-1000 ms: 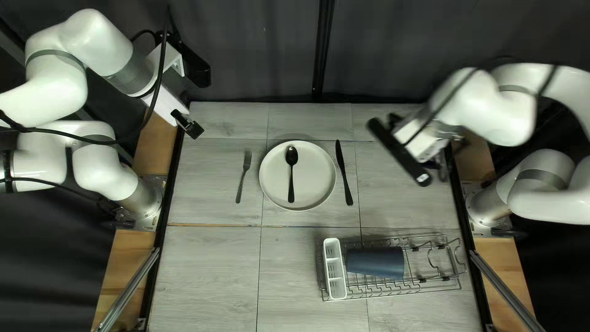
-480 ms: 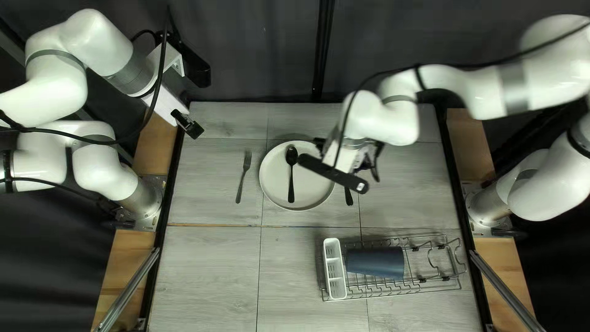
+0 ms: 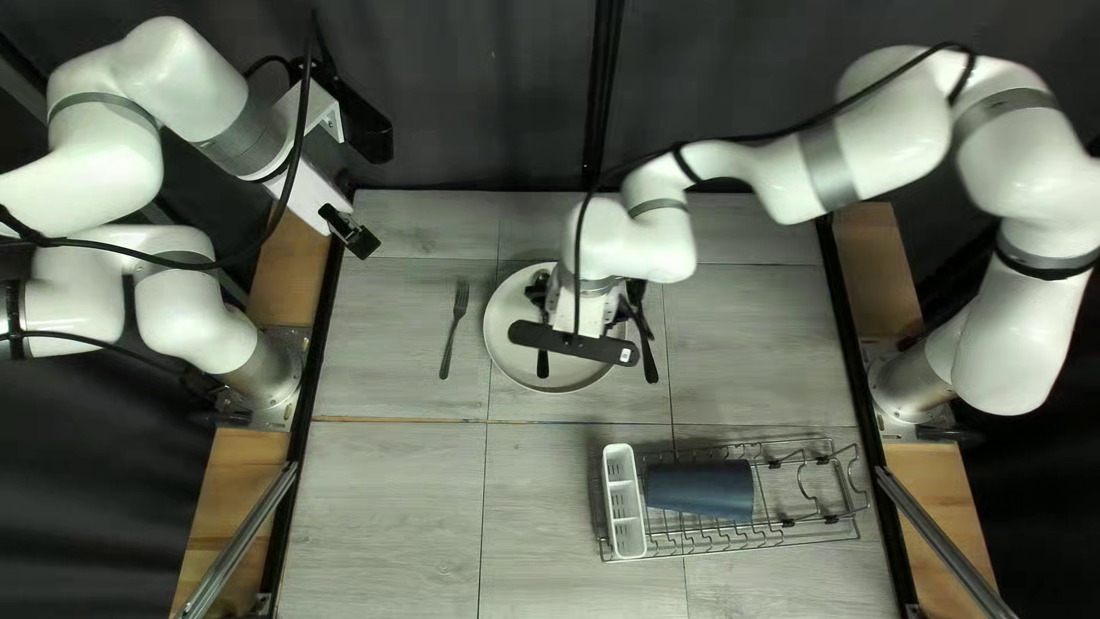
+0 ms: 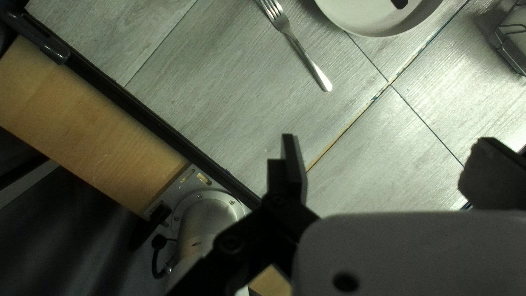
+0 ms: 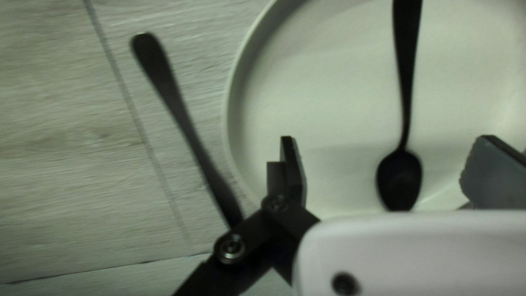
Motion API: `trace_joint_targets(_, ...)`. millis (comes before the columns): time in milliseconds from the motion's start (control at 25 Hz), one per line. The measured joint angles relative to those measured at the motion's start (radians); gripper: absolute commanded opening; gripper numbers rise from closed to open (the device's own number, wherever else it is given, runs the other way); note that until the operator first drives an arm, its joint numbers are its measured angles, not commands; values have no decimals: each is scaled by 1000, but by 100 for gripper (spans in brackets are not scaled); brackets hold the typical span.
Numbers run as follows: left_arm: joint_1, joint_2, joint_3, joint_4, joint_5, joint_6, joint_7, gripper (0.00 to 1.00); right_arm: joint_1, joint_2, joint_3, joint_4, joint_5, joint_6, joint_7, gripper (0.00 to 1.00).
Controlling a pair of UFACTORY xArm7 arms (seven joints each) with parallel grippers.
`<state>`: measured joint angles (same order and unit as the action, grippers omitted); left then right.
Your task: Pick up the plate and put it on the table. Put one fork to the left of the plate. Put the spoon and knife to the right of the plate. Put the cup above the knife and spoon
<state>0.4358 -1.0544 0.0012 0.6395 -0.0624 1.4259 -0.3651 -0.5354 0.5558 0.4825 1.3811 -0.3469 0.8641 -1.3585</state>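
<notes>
Right wrist view | spoon (image 5: pixel 399 181): long axis ahead, bowl nearest | right jaws apart, left jaws apart

You've got the round off-white plate (image 3: pixel 501 330) on the gray wood-look bench (image 3: pixel 401 493), black metal spoon (image 5: pixel 404 123) lying on it. Slim silver metal fork (image 3: pixel 453 332) is left of the plate, tines toward the far edge; slim black knife (image 3: pixel 650 360) just beside it on the right. Nearer you, right: metal wire rack (image 3: pixel 788 523), tapered dark blue cup (image 3: pixel 699 490) on its side in it. White slotted cutlery holder (image 3: pixel 625 501) at the rack's left end.
</notes>
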Motion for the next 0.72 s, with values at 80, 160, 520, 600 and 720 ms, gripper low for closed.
trace_joint_targets(80, 0, 0, 0, 0, 0, 0, 0, 100, 8, 35, -4, 27, -10, -4, -12, 100)
trace_joint_targets(160, 0, 0, 0, 0, 0, 0, 0, 100, 15, 71, -9, 55, -20, -8, -22, 100)
trace_joint_targets(520, 0, 0, 0, 0, 0, 0, 0, 100, 35, 172, -25, 126, -48, -25, -58, 100)
trace_joint_targets(600, 0, 0, 0, 0, 0, 0, 0, 100, 36, 188, -29, 137, -53, -25, -65, 100)
trace_joint_targets(720, 0, 0, 0, 0, 0, 0, 0, 100, 35, 202, -34, 147, -57, -24, -75, 94)
